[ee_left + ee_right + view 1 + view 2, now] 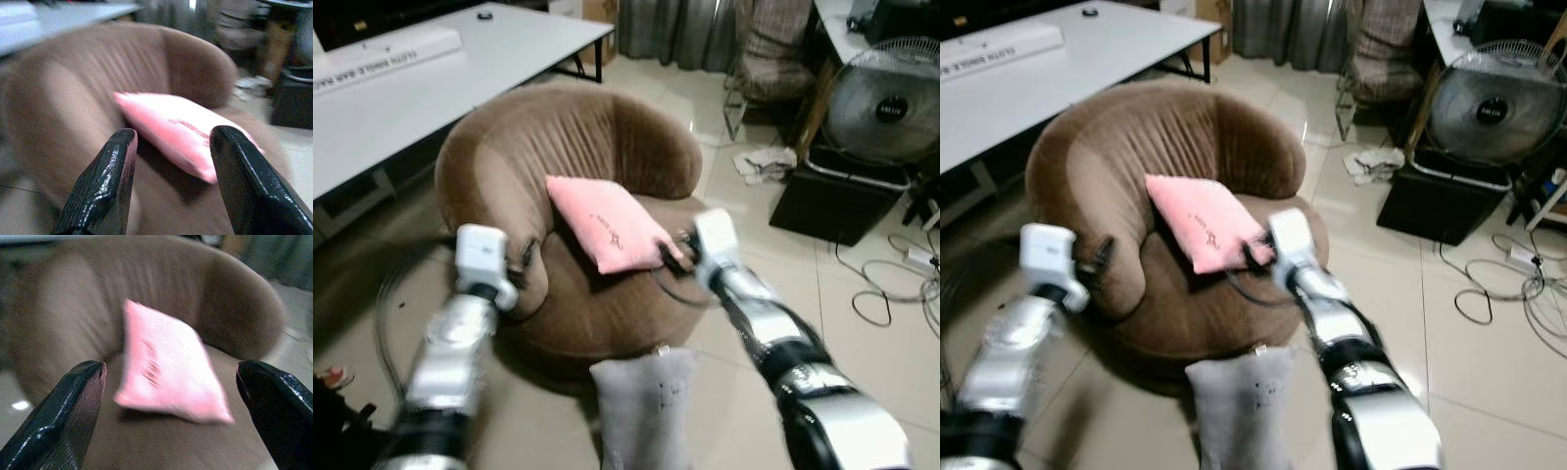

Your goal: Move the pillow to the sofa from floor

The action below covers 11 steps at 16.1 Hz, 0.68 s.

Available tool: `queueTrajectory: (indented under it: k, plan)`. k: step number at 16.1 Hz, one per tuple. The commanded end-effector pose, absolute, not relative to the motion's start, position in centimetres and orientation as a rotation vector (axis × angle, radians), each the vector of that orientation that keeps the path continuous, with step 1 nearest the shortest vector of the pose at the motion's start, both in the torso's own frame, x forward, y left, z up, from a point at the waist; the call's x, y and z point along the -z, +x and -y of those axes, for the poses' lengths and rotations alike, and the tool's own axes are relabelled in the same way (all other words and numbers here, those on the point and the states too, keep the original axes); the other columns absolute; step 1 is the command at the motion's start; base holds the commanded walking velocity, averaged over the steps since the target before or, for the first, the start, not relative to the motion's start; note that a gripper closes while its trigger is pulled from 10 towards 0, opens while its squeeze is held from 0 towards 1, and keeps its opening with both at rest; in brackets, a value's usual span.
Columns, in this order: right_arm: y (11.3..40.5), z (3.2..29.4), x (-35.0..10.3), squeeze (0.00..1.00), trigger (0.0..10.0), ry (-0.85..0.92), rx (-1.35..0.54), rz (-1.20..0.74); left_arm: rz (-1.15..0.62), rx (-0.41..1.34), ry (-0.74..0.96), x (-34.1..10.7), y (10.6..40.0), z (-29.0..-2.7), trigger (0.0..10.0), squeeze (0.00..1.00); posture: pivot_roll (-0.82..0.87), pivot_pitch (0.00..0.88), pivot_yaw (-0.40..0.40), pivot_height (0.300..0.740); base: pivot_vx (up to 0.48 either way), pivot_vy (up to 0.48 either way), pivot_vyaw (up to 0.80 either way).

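Both pincers, left point(168, 183) and right point(171, 416), gape empty before the pink pillow point(607, 223) on the brown sofa point(499, 147).

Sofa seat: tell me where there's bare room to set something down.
Bare cushion lies along the front edge of the brown sofa, before the pink pillow, and between pillow and left armrest. The seat's middle is crowded by the pillow; the right gripper, open, hovers at its corner.

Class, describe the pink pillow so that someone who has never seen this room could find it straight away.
Find the round brown armchair beside the long white table. On its seat, leaning against the backrest, lies the pink pillow. It is the one bright pink thing there, unlike the grey pillow standing on the floor before the chair.
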State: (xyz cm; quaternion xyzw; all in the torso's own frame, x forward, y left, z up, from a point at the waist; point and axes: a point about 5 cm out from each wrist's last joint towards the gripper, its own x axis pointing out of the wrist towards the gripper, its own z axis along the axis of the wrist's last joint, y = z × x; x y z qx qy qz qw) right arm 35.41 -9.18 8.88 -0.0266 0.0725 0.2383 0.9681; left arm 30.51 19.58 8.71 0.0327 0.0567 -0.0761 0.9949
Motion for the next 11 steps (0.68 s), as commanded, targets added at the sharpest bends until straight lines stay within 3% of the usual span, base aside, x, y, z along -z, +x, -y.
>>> queueTrajectory:
  k: [1,3,4,7,11]
  plan:
    - [35.5,8.3,-10.0,0.0,10.0,-0.017,-0.547,-0.094,-0.096,0.212,0.04,-9.1,31.0,-18.1,10.0,0.0,0.14,0.0,-0.048,0.74,0.0,0.0,0.0]
    - [35.5,7.9,-11.2,0.0,10.0,0.077,-0.586,-0.037,-0.027,0.218,0.021,-10.6,30.9,-18.0,10.0,0.0,0.14,0.0,-0.05,0.74,0.0,0.0,0.0]
    - [35.5,8.8,-11.4,0.0,10.0,0.152,-0.564,-0.027,-0.003,0.192,0.014,-11.3,30.5,-18.9,10.0,0.0,0.14,0.0,-0.05,0.74,0.0,0.0,0.0]
    - [33.4,11.6,-10.3,0.0,10.0,0.16,-0.524,-0.048,0.014,0.149,0.062,-12.1,28.3,-20.7,10.0,0.0,0.14,0.0,-0.05,0.74,0.0,0.0,0.0]
    - [28.1,13.5,-9.2,0.0,10.0,0.136,-0.479,-0.103,-0.02,0.191,0.104,-12.2,25.7,-19.7,10.0,0.0,0.11,0.0,-0.006,0.74,0.0,0.0,0.0]
